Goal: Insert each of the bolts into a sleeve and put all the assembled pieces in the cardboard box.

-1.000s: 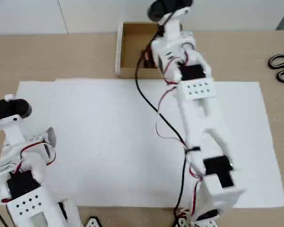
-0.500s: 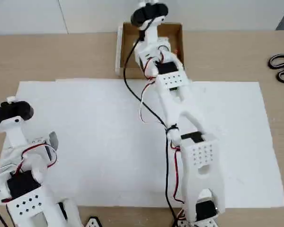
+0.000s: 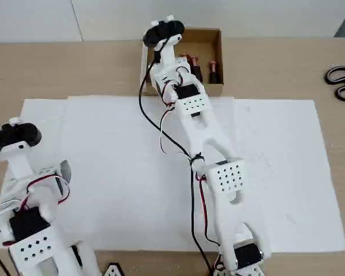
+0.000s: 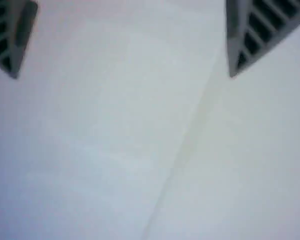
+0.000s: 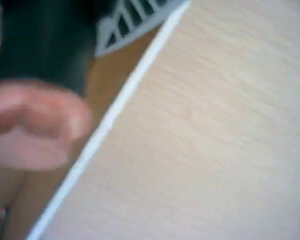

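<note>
**Three sleeved bolts counted in box**

Three assembled pieces [image 3: 214, 66] can be counted in the single cardboard box [image 3: 218, 89] at the bench's [image 3: 75, 63] far side. A dark sleeve [image 5: 40, 60] is seen close against the right end effector [image 5: 65, 20] by the box wall; whether it is gripped cannot be told. The left end effector [image 4: 125, 40] is spread wide, empty. Boxing is judged in hand; a release inside the walls is called for.

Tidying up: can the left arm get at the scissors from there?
Probably not. The scissors lie at the far right edge of the table, the left arm sits at the opposite corner, and the right arm stretches between them.
</note>
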Motion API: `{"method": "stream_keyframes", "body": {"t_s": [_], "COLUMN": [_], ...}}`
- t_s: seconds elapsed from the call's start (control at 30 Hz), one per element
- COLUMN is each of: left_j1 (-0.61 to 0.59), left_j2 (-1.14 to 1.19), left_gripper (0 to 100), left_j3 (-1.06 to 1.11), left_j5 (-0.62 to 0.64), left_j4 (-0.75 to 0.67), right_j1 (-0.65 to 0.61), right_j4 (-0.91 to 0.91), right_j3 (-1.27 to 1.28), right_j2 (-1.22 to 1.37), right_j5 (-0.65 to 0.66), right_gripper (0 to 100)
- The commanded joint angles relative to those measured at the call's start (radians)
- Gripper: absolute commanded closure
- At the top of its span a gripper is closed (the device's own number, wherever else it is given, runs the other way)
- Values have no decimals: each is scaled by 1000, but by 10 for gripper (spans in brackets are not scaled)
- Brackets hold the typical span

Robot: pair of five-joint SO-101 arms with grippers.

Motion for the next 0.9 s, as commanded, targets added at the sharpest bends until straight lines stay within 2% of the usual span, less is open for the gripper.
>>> {"method": "stream_keyframes", "body": {"t_s": [0.0,0.13,0.5,0.67,0.87], "left_j1": [6,8,8,6,23], "left_j2": [-11,-11,-12,-12,-12], "left_gripper": [746,746,746,746,746], "left_j3": [-2,-2,-12,-97,-242], "left_j5": [6,6,5,5,3], "left_j4": [3,5,31,43,129], "right_j1": [-5,-5,-5,2,16], "right_j4": [-21,-21,-1,216,456], "right_j3": [-97,-118,-236,-473,-807], "right_j2": [8,41,41,41,39], "right_j5": [-6,-6,-5,-5,-5], "right_gripper": [901,817,815,813,813]}}
